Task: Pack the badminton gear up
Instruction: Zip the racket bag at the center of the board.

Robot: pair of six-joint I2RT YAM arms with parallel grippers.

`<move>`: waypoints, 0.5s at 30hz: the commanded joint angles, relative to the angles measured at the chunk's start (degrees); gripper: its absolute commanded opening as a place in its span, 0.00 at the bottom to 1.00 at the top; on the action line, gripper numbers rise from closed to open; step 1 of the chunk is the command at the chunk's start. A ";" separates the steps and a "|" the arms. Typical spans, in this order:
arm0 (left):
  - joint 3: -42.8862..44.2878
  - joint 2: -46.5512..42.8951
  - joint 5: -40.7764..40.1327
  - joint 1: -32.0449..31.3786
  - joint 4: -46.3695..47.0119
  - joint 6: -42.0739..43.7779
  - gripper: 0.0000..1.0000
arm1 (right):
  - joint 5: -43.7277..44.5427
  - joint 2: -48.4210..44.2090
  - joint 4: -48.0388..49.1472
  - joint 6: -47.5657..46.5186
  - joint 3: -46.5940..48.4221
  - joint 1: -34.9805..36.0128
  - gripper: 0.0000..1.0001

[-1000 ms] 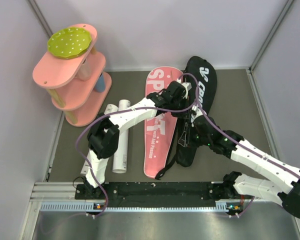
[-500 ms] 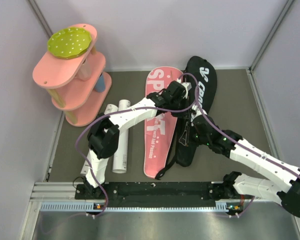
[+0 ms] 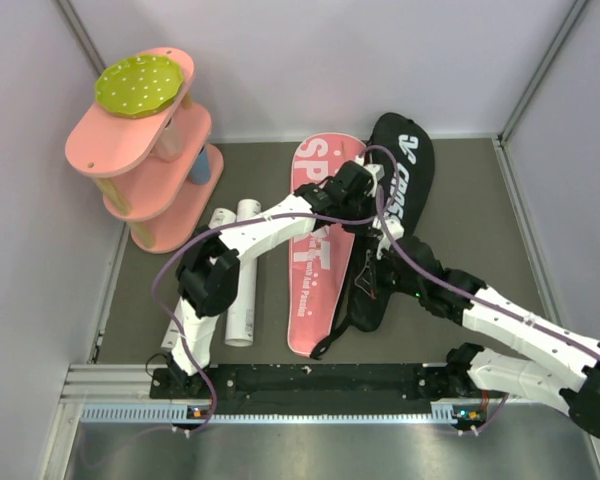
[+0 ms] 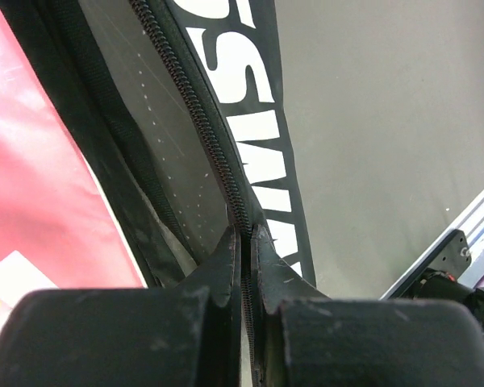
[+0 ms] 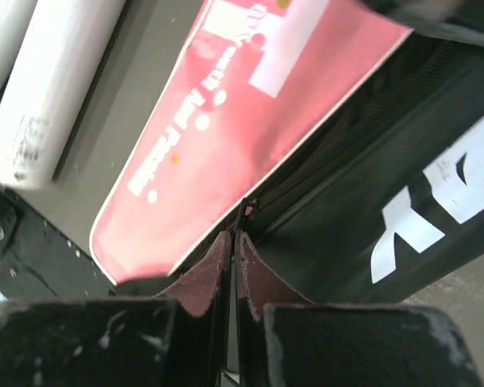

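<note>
The racket-shaped bag lies open on the floor, its pink "SPORT" side (image 3: pixel 315 250) to the left and its black "CROSSWAY" side (image 3: pixel 408 180) to the right. My left gripper (image 3: pixel 366 192) is shut on the black side's zipper edge (image 4: pixel 226 173) near the bag's head; in the left wrist view its jaws (image 4: pixel 246 235) pinch that seam. My right gripper (image 3: pixel 368 277) is lower down at the bag's narrow part. Its jaws (image 5: pixel 235 235) are shut on the zipper pull (image 5: pixel 248 208) between the pink and black sides. Two long white tubes (image 3: pixel 242 275) lie left of the bag.
A pink tiered shelf (image 3: pixel 145 170) with a green dotted disc (image 3: pixel 140 85) on top stands at the back left. Walls close in the floor on three sides. The arms' black base rail (image 3: pixel 310 380) runs along the near edge. A tube (image 5: pixel 56 89) shows in the right wrist view.
My right gripper has closed onto the zipper pull and shifted slightly left and toward the bases. The bag's narrow black end has bunched a little. The left gripper has stayed put.
</note>
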 commanded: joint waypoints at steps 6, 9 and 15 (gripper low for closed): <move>7.86 2.78 1.87 -0.46 1.55 7.84 0.00 | -7.61 -3.43 9.99 -15.24 -2.65 10.23 0.00; 8.92 3.66 1.87 -0.37 0.68 9.16 0.00 | -6.91 -2.72 9.46 -15.33 -2.05 15.06 0.00; 12.52 5.15 2.57 0.42 -1.69 11.01 0.00 | -3.84 1.32 8.67 -13.49 -2.12 24.99 0.00</move>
